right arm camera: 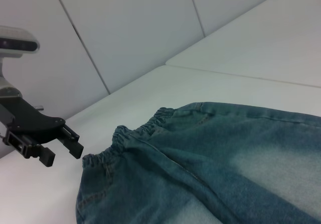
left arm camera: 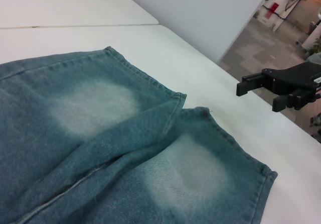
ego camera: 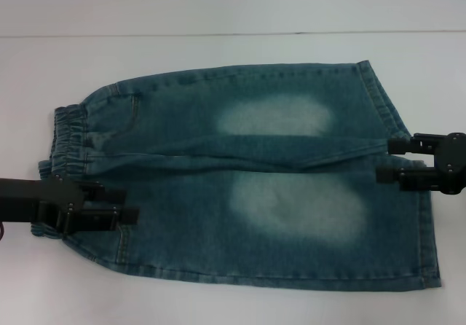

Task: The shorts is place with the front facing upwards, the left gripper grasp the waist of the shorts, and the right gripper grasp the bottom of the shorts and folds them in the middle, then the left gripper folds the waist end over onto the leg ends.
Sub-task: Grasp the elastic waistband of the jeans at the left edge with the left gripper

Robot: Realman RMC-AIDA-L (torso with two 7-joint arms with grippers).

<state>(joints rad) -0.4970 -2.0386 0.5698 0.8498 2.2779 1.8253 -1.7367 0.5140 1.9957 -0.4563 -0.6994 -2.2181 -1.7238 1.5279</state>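
Note:
The shorts (ego camera: 247, 179) lie flat on the white table, pale faded thigh patches facing up. The waist of the shorts (ego camera: 69, 139) is the ruched band at the left. The bottom of the shorts (ego camera: 426, 230), two wide hems, is at the right. My left gripper (ego camera: 125, 203) is open and hovers over the nearer part of the waist; the right wrist view shows the left gripper (right arm camera: 62, 151) raised, just off the waist (right arm camera: 135, 131). My right gripper (ego camera: 387, 159) is open at the hems where the two legs meet. In the left wrist view the right gripper (left arm camera: 258, 97) hangs above the table beyond the hems (left arm camera: 220, 133).
The white table (ego camera: 218, 48) extends on all sides of the shorts, its far edge meeting another white table top. An open floor area with plants (left arm camera: 286, 3) lies beyond the table's right side.

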